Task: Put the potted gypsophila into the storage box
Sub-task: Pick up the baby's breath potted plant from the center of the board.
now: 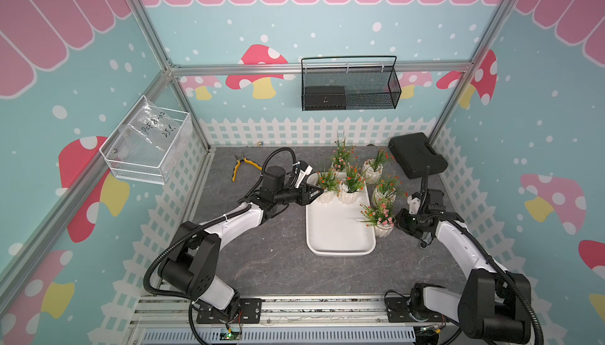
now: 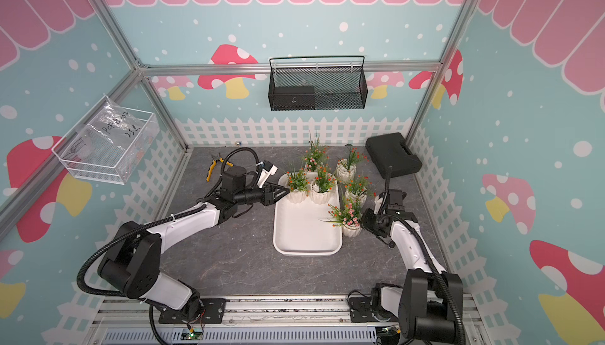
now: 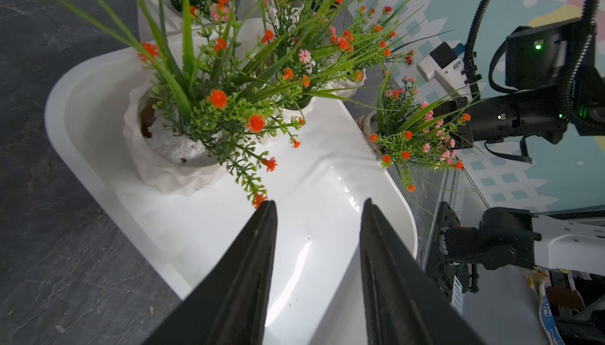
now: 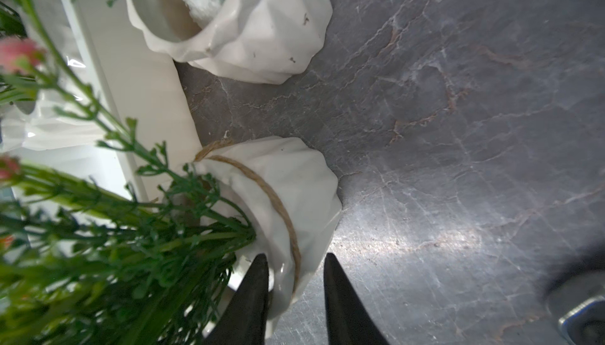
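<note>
Jaws of the right gripper [image 4: 294, 258] stand partly spread astride the rim of the twine-wrapped gypsophila pot [image 4: 288, 179], which sits on the tabletop [image 4: 458, 130] just beside the storage box [image 1: 339, 232]. The left gripper [image 3: 317, 201] has its jaws spread and empty over the box, near an orange-flowered pot [image 3: 170, 163] standing inside it.

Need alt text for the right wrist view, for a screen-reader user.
The right tool straddles the rim of a twine-wrapped white pot of green sprigs: one black fingertip at the stems, one outside with a gap. The pot stands on the grey table beside the white storage box; a second white pot stands farther along it.
</note>
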`<state>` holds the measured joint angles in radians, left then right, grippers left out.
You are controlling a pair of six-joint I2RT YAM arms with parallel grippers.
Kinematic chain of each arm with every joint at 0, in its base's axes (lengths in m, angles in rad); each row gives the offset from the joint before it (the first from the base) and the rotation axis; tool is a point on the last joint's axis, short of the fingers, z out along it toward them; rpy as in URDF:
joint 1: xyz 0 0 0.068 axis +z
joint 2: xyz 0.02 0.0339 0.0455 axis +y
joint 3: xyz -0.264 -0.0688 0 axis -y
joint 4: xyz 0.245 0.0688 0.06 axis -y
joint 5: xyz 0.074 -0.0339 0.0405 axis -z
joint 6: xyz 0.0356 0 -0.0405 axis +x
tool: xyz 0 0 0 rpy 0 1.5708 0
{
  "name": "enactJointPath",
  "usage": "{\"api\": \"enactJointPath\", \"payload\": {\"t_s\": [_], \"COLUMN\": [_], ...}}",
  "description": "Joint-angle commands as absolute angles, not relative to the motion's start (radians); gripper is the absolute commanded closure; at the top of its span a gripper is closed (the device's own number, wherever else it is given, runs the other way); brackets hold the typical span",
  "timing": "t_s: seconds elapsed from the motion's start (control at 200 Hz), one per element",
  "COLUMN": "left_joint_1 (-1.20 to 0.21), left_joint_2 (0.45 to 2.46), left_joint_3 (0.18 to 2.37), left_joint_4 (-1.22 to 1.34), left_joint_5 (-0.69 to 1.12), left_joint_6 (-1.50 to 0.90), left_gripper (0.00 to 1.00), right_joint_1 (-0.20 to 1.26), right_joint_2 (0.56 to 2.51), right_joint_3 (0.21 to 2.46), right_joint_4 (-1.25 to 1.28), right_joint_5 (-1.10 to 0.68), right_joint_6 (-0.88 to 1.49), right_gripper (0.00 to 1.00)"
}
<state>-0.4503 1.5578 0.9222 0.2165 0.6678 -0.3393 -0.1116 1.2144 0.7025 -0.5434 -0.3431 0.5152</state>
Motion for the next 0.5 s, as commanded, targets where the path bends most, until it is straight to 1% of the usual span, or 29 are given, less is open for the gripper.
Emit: {"api": "enactJointPath", "payload": {"t_s": [0.0,0.07,0.27,0.49], "left_joint_1": [-0.457,-0.461,-0.468,-0.478], "left_joint_2": [1.582,1.591,1.595,1.595], "left_joint_3": [0.926,0.931,0.937,0.934], "left_joint_4": [0.242,0.241,0.239,0.239], "left_joint_5": [0.727,0.736,0.732,0.753], "left_joint_6": [-0.32,-0.32,-0.319,-0.342], "left_gripper": [0.56,0.56,0.56,0.56], "right_joint_1": [-0.118,-0.118,-0.118,-0.118], "right_joint_2": [1.226,1.226,1.198,1.163], "right_joint_3": [0.71,0.706,0.713,0.758], "right_joint_4": [-0.544,-0.54,-0.554,-0.598], "right_joint_5": [-0.339,-0.341,-0.325,-0.303], "right_joint_6": [0.497,0.495,0.495,0.494], "right_gripper": [0.73,0.77,0.8,0.89]}}
